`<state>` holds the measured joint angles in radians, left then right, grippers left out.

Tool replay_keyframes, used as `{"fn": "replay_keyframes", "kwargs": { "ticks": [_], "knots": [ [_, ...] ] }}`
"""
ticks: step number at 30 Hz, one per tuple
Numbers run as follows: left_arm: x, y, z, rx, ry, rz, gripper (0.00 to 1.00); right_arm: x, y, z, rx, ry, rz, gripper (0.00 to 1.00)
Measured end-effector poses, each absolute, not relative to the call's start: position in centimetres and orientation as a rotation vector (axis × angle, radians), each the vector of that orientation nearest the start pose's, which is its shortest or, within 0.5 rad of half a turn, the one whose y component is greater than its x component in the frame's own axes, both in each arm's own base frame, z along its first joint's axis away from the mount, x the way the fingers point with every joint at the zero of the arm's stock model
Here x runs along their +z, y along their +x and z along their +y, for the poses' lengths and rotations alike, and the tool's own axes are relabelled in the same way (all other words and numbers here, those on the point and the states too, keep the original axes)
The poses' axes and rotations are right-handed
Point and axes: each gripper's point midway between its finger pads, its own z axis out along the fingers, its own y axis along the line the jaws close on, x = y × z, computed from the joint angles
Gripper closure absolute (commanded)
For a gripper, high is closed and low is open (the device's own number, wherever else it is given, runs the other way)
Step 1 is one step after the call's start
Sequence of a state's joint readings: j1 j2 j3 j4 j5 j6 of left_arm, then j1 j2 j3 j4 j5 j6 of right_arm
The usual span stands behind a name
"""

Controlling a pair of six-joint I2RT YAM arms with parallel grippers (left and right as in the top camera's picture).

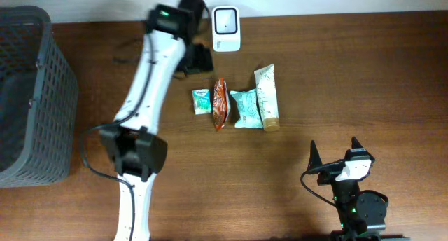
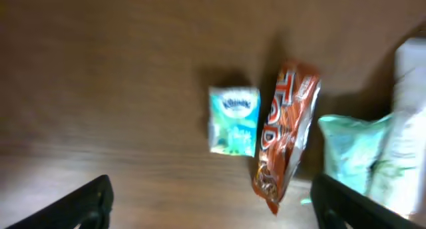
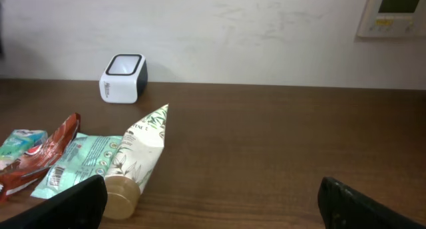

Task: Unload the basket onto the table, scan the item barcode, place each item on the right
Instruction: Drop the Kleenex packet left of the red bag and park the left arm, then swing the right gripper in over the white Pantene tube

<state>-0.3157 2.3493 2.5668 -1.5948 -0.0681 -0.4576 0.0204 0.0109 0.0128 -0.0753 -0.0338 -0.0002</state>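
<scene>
Left gripper (image 2: 213, 212) spread wide near tissue pack (image 2: 233, 120); right gripper (image 3: 213, 209) spread too, open table (image 3: 279, 149) ahead.

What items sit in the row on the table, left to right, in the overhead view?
Tissue pack → snack packet → teal pouch → tube.
</scene>
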Motion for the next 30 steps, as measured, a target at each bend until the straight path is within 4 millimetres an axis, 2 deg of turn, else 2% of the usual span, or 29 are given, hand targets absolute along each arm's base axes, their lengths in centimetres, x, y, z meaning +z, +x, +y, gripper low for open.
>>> {"fn": "replay_keyframes", "kwargs": {
  "ticks": [3, 6, 10, 16, 18, 21, 22, 24, 26, 27, 30],
  "knots": [
    [22.4, 47.1, -10.1, -0.042, -0.321, 2.791, 0.01, 15.9, 24.6, 1.1, 0.044, -0.042, 1.644, 0.01],
    [25.1, 48.1, -6.4, -0.04, -0.42, 2.69, 0.01, 15.9, 24.6, 1.1, 0.044, -0.042, 1.644, 0.01],
    [25.5, 48.5, -2.8, -0.01, -0.516, 2.659, 0.01, 15.9, 24.6, 1.1, 0.043, -0.042, 1.644, 0.01],
    [25.4, 48.5, -1.2, 0.0, -0.56, 2.65, 0.01, 16.4, 24.7, 0.3, 0.006, -0.009, 1.62, 0.01],
    [25.4, 48.5, -1.1, 0.001, -0.562, 2.651, 0.01, 18.5, 24.7, 1.1, 0.071, -0.014, 1.537, 0.01],
    [25.4, 48.5, -1.1, 0.001, -0.562, 2.651, 0.01, 21.1, 23.8, 4.9, 0.356, -0.096, 1.437, 0.01],
    [25.4, 48.5, -1.1, 0.0, -0.561, 2.651, 0.01, 22.4, 23.1, 6.3, 0.452, -0.144, 1.387, 0.01],
    [25.4, 48.5, -1.1, 0.001, -0.562, 2.652, 0.01, 25.5, 21.5, 7.8, 0.538, -0.225, 1.252, 0.01],
    [25.4, 48.5, -1.1, 0.001, -0.563, 2.652, 0.01, 27.9, 20.0, 8.5, 0.569, -0.281, 1.141, 0.01],
    [25.4, 48.5, -1.1, 0.001, -0.562, 2.653, 0.01, 30.1, 18.5, 8.9, 0.573, -0.324, 1.033, 0.01],
    [25.4, 48.5, -1.1, 0.001, -0.563, 2.653, 0.01, 34.4, 15.0, 8.6, 0.533, -0.358, 0.801, 0.01]
  ]
}}
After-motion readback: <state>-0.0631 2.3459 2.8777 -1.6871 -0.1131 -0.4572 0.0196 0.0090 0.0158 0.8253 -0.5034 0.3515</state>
